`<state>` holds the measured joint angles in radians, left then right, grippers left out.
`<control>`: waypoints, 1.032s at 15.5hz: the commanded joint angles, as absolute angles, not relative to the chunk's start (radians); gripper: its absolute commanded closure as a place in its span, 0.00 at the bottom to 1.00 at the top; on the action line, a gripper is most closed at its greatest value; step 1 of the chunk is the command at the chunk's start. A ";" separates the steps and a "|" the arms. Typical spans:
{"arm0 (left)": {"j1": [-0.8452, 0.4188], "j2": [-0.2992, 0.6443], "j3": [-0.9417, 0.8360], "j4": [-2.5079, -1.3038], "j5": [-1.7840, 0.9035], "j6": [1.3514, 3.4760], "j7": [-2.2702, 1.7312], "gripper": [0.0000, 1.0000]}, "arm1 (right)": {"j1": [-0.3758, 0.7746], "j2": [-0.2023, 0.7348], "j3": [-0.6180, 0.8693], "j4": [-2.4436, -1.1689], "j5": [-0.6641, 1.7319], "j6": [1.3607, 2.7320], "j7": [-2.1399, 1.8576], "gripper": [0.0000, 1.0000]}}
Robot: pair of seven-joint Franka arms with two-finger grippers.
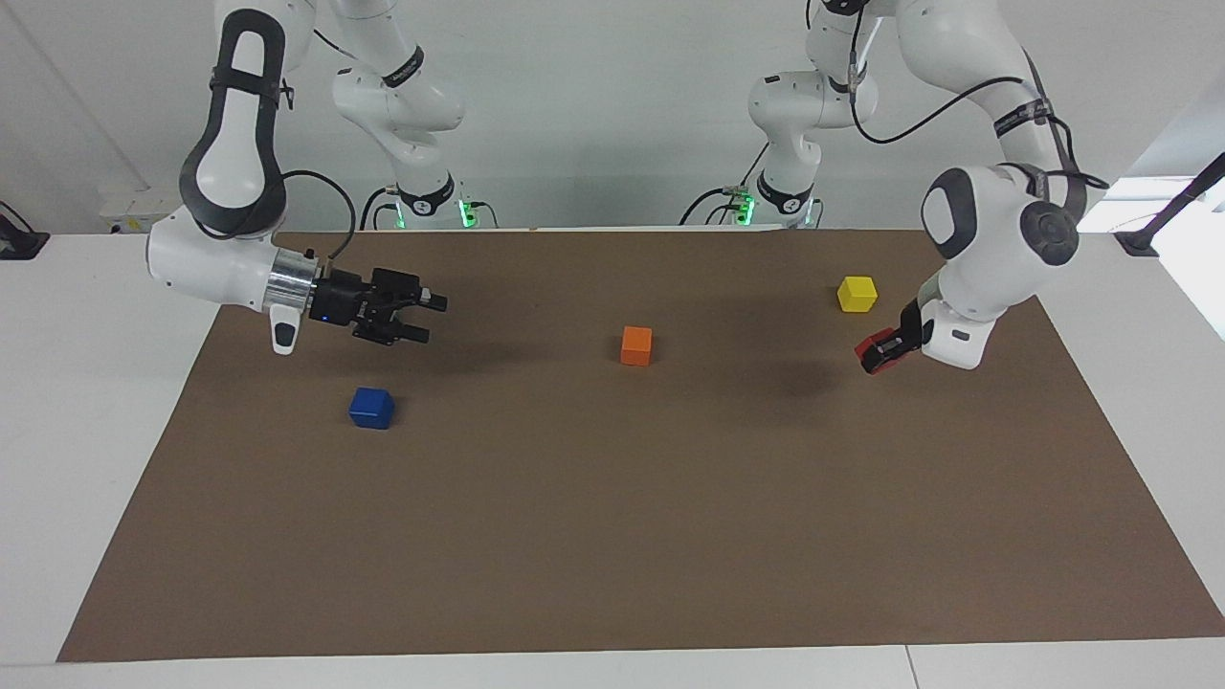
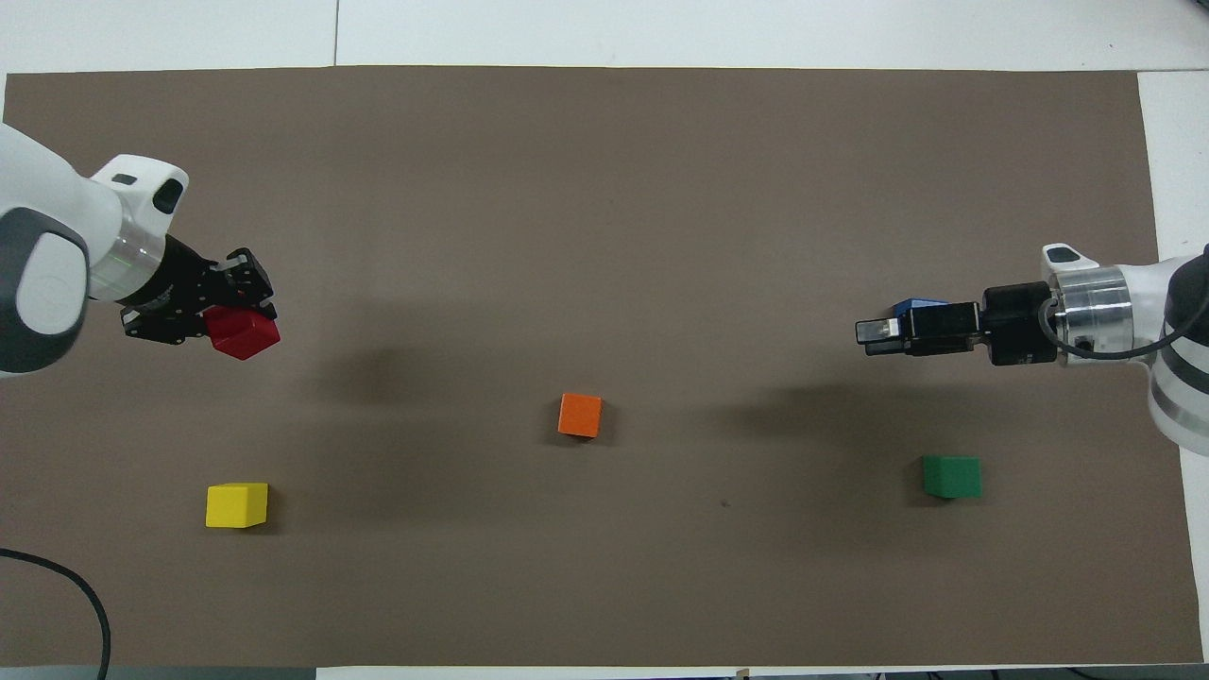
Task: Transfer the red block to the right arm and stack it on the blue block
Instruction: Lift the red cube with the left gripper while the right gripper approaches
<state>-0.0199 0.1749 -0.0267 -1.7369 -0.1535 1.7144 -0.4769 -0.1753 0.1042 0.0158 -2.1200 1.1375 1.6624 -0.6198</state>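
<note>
The red block (image 1: 871, 343) (image 2: 247, 335) hangs tilted above the mat at the left arm's end of the table. My left gripper (image 1: 882, 352) (image 2: 227, 316) is shut on it. On the mat at the right arm's end sits the blue block (image 1: 371, 408). In the overhead view only a sliver of the blue block (image 2: 911, 306) shows past my right gripper (image 2: 874, 338). That right gripper (image 1: 431, 319) hangs level above the mat, open and empty, pointing toward the table's middle.
An orange block (image 1: 636, 345) (image 2: 580, 415) sits mid-mat. A yellow block (image 1: 857, 294) (image 2: 236, 504) lies nearer to the robots than the red one. The green block (image 2: 951, 476) is hidden by the right gripper in the facing view. A brown mat (image 1: 612, 536) covers the table.
</note>
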 commanded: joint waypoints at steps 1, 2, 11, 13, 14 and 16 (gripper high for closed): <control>-0.028 0.186 -0.043 -1.567 -0.268 1.550 -0.696 1.00 | -0.172 0.201 0.020 -2.126 1.282 1.565 -0.762 0.00; -0.028 0.183 -0.051 -1.534 -0.309 1.522 -0.801 1.00 | -0.151 0.210 0.020 -2.125 1.296 1.559 -0.782 0.00; -0.023 0.140 -0.232 -1.537 -0.636 1.655 -1.500 1.00 | -0.009 0.299 0.021 -2.146 1.633 1.309 -0.837 0.00; -0.029 0.089 -0.232 -1.622 -0.695 1.736 -1.580 1.00 | 0.014 0.301 0.023 -2.155 1.684 1.275 -0.839 0.00; -0.043 0.060 -0.233 -1.673 -0.710 1.787 -1.588 1.00 | 0.031 0.295 0.023 -2.170 1.734 1.247 -0.839 0.00; -0.087 0.017 -0.233 -1.759 -0.738 1.879 -1.620 1.00 | 0.086 0.311 0.023 -2.200 1.843 1.197 -0.883 0.00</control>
<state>-0.0411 0.1124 -0.2451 -1.6144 -0.6872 1.7711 -1.5741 0.0440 0.2996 0.0210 -2.1572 1.7495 1.2453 -0.8110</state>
